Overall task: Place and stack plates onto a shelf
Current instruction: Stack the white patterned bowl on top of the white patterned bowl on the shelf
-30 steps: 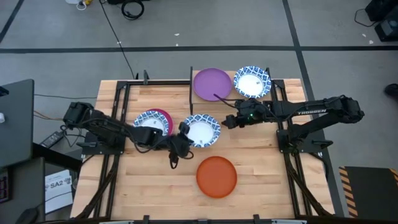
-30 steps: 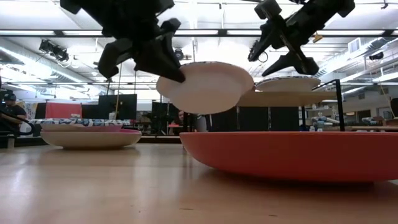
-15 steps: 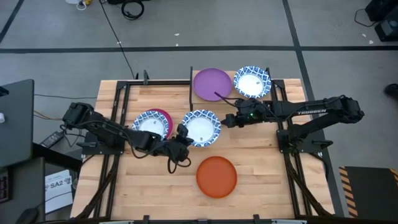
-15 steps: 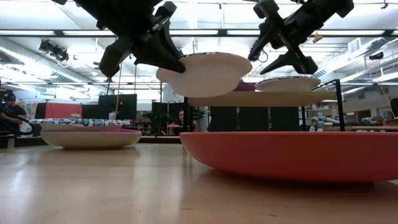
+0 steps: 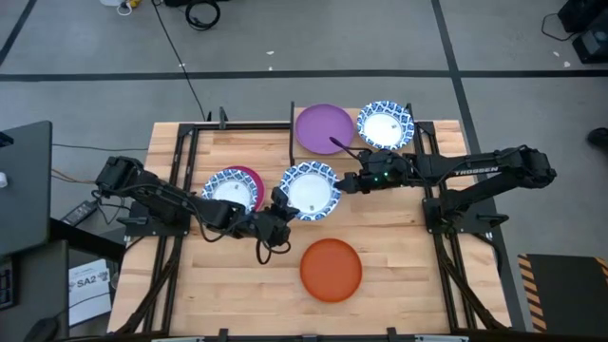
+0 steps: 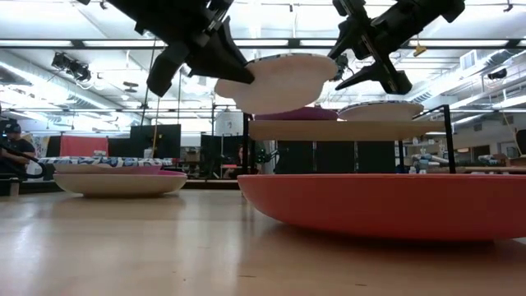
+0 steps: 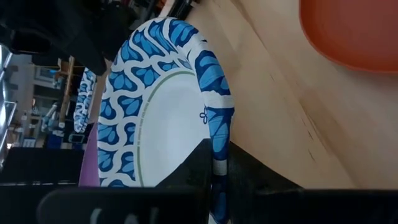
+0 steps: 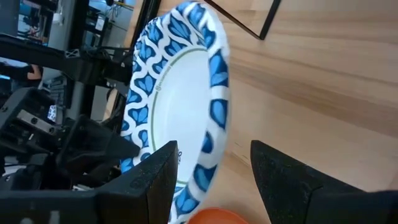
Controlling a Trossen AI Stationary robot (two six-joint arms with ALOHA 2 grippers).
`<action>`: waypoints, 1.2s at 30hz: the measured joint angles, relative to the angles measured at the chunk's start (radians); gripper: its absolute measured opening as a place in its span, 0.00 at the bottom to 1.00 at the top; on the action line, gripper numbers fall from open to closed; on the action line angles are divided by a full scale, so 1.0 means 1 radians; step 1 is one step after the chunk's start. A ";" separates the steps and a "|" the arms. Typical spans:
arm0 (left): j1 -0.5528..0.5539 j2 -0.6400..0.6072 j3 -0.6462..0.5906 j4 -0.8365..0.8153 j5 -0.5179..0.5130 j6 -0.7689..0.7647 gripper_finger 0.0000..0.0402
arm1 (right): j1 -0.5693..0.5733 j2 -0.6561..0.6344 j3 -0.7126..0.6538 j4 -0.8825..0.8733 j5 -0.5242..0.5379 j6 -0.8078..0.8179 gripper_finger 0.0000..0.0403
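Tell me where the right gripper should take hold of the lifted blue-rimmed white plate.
On the raised round blue-rimmed white plate, take the thin rim facing the right gripper, coming in level from that side. The left gripper clamps the opposite rim, the plate hangs about level, and the right fingers are open near that edge.

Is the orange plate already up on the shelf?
No, the orange plate lies on the tabletop, while the shelf carries only a purple plate and a blue-rimmed plate.

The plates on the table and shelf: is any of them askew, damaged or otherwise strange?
Nothing stands out. The one white-and-blue plate in the air is held by the left gripper at its rim, while the right gripper hovers open at the opposite edge.
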State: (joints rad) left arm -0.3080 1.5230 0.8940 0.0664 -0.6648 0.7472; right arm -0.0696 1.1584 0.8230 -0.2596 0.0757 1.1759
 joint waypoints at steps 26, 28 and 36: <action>0.003 0.000 0.000 0.043 -0.001 0.009 0.08 | 0.000 0.000 0.000 0.005 0.000 0.000 0.28; 0.003 0.000 0.000 0.043 -0.001 0.008 0.08 | 0.000 0.000 0.000 0.005 0.000 0.000 0.26; 0.003 0.000 0.000 0.042 -0.001 0.008 0.08 | 0.000 0.000 0.000 0.005 0.000 -0.008 0.21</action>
State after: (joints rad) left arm -0.3050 1.5230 0.8940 0.1089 -0.6659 0.7547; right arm -0.0696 1.1584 0.8230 -0.2546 0.0757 1.1679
